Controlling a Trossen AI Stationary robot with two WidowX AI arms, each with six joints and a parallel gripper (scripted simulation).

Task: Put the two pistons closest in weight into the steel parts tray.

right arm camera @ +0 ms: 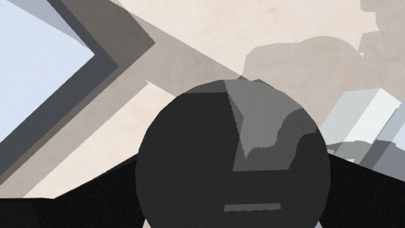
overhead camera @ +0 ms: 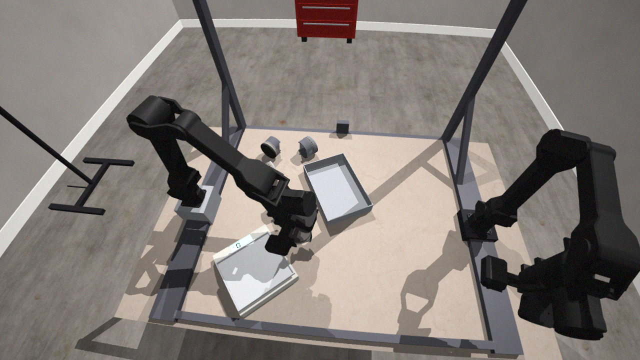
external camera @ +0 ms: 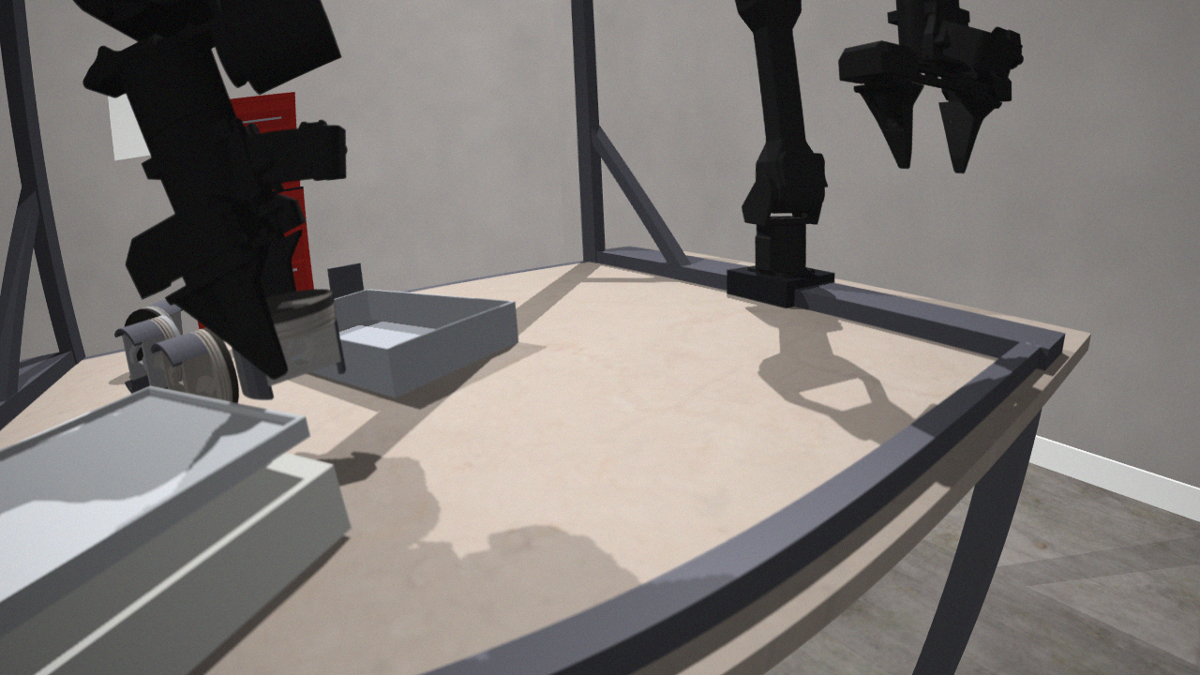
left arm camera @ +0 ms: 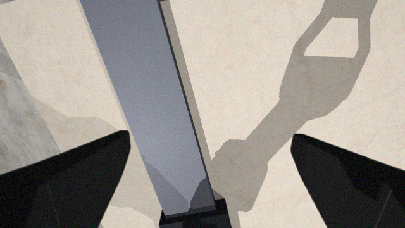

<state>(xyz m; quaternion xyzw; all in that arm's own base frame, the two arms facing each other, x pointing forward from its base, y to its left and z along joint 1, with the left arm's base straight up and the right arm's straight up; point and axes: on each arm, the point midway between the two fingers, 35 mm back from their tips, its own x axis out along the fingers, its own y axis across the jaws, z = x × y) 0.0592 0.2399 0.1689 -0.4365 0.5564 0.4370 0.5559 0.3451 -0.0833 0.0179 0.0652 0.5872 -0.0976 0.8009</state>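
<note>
In the top view, the right gripper (overhead camera: 296, 233) (external camera: 289, 348) (right arm camera: 224, 152) is clamped on a piston (overhead camera: 305, 236) (external camera: 310, 339) (right arm camera: 232, 187), which shows between the steel parts tray (overhead camera: 364, 206) (external camera: 453, 329) (right arm camera: 105, 68) and the scale (overhead camera: 242, 310) (external camera: 285, 537) (right arm camera: 361, 117). The scale's display (overhead camera: 238, 244) reads 0, and its pan holds no piston. Toward the far edge of the surface (overhead camera: 380, 286) (external camera: 587, 470) (left arm camera: 247, 82) (right arm camera: 196, 22) lie a dark-crowned piston (overhead camera: 270, 147) and a ringed piston (overhead camera: 308, 146); another is mostly hidden by the right arm. The ringed one lies near the tray, outside it. No piston lies in the tray.

In the exterior view, the held piston is upright, crown up, raised above the surface. The tray stands behind it. Past the scale, a piston on its side (external camera: 200, 365) shows its rings, with others partly overlapping behind it. The left gripper (external camera: 932, 168) (left arm camera: 211, 140) hangs high at the other end, its fingers apart with nothing between them.

In the left wrist view, the fingers stand wide apart above a grey frame rail (left arm camera: 149, 104) and an arm's shadow.

In the right wrist view, the held piston's round dark crown fills the space between the fingers, with a tray corner at upper left and part of the scale at right.
</note>
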